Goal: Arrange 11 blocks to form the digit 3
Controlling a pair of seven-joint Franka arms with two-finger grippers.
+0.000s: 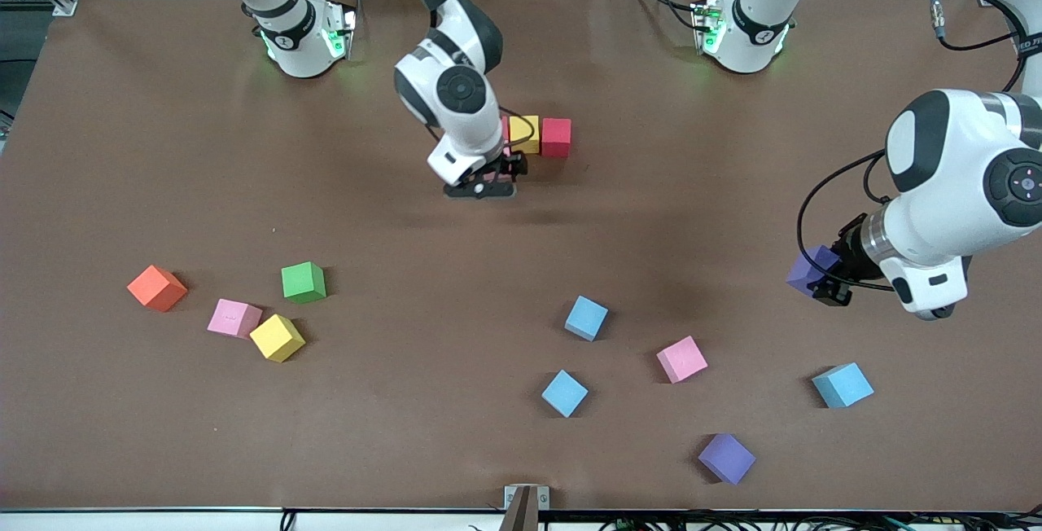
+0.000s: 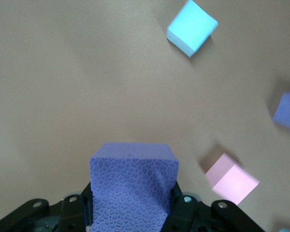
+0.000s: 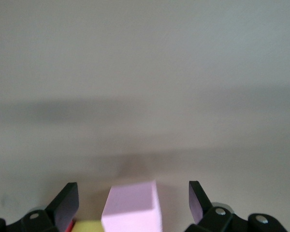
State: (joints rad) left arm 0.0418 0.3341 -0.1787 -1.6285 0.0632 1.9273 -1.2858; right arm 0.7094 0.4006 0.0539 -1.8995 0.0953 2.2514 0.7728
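Brown desk (image 1: 163, 148): my right hand (image 1: 488, 181) stands released over a pink foam cube (image 3: 133, 210) beside yellow (image 1: 525, 133) and red (image 1: 557, 137) cubes, twelve o'clock. Left hand (image 1: 826, 283) grasps a purple foam cube (image 2: 133, 186), three o'clock; I'd place it next.

White arms, black joints, black fingers (image 3: 67, 205).

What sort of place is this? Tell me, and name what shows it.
Probably a robotics lab: two robot arms bolted to a brown table, loose cables along its edges, and foam blocks scattered as practice pieces.
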